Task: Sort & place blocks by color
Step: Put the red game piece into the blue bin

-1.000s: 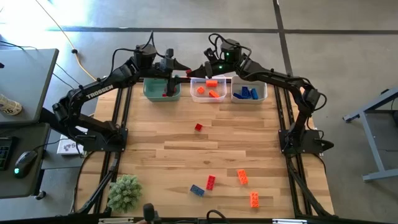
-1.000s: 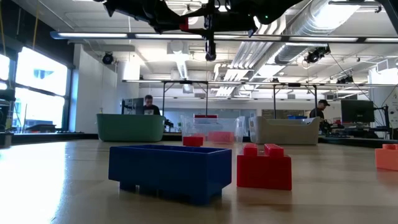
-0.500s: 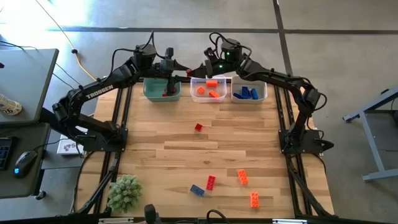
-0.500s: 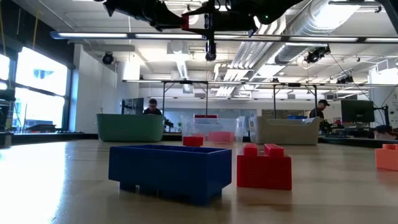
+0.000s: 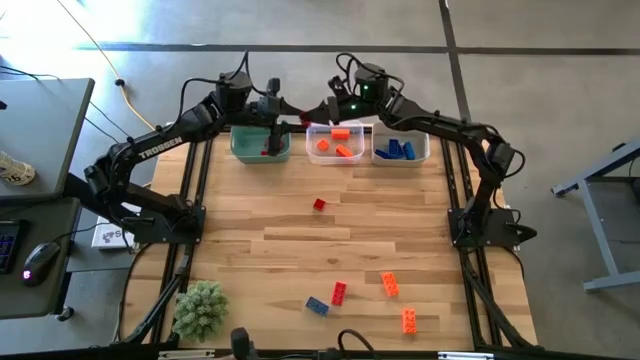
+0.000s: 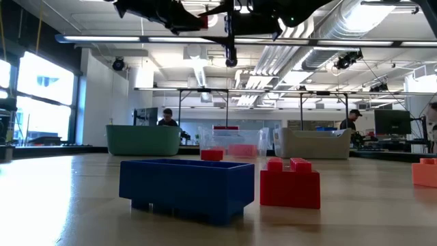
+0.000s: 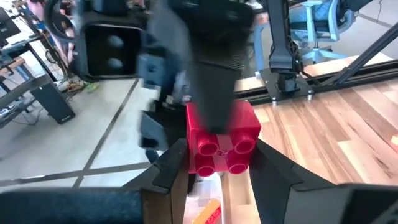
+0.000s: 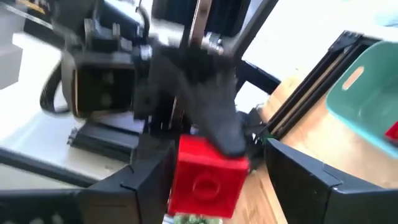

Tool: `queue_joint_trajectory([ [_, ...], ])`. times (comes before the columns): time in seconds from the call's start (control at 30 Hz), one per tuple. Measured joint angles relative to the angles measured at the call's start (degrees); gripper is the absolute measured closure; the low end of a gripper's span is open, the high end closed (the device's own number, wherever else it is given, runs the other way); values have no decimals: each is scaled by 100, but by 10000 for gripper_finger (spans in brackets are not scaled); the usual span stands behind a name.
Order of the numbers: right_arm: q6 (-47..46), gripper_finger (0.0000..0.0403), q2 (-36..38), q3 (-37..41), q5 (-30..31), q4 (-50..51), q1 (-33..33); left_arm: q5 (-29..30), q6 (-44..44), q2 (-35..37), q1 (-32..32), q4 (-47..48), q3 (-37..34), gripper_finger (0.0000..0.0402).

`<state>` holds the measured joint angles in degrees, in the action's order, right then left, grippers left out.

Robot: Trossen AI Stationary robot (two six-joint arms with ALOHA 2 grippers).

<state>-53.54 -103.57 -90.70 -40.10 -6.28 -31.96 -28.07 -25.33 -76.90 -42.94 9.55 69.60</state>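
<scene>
A red block point(image 5: 303, 120) is held in the air at the table's far edge, between the green bin point(image 5: 260, 143) and the clear bin point(image 5: 340, 146). My left gripper point(image 5: 296, 115) and my right gripper point(image 5: 312, 114) meet on it, tip to tip, only the left shut on it. It shows between the fingers in the left wrist view point(image 7: 221, 140) and in the right wrist view point(image 8: 204, 175). Loose blocks lie flat on the table: a red one point(image 5: 319, 204) in the middle, and a red point(image 5: 339, 292), a blue point(image 5: 317, 306) and two orange ones point(image 5: 389, 284) near the front. My left gripper pinches the red block by two opposite sides point(image 7: 191, 152) between its two fingers, coming level from the table's left. The block is lifted clear, its studs toward the camera. My right gripper is open around the same block's other two faces point(image 7: 217, 118), coming level from the right; one finger point(image 7: 214, 74) lies over the block's upper face.
The green bin holds a red block, the clear bin orange blocks, and the bin to its right point(image 5: 400, 150) blue blocks. A fuzzy green ball point(image 5: 200, 308) sits at the front left corner. In the low view, people sit at desks behind the table.
</scene>
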Motion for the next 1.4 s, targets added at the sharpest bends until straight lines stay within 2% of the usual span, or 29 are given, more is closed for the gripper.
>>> queue_joint_trajectory([
  [0.17, -58, 167, -5, 0, 31, -258, -172, 83, -113, 0, -44, 233, 4, 288],
  [0.37, -157, 167, -5, 0, -43, -269, -316, 1014, -392, 0, -224, 647, 4, 288],
  [0.53, 140, 167, -5, 0, -234, -117, -288, 1863, -525, 0, -487, 1465, 4, 288],
  [0.77, 1197, 167, -5, 0, -308, 1227, 86, 2731, 501, 0, -806, 2770, 4, 288],
  [0.9, 1763, 167, -5, 0, 244, 2330, 404, 2759, 1058, -21, -910, 3110, 4, 288],
  [1.1, 2194, 167, -5, 0, 1606, 3947, 943, 2701, 1317, -359, -994, 3361, 4, 288],
  [1.23, 2044, 167, -2, 0, 2155, 4611, 1268, 2718, 1332, -729, -992, 3507, 4, 288],
  [1.4, 1435, 167, -2, 0, 2673, 5300, 1760, 2723, 1468, -1173, -992, 3553, 4, 288],
])
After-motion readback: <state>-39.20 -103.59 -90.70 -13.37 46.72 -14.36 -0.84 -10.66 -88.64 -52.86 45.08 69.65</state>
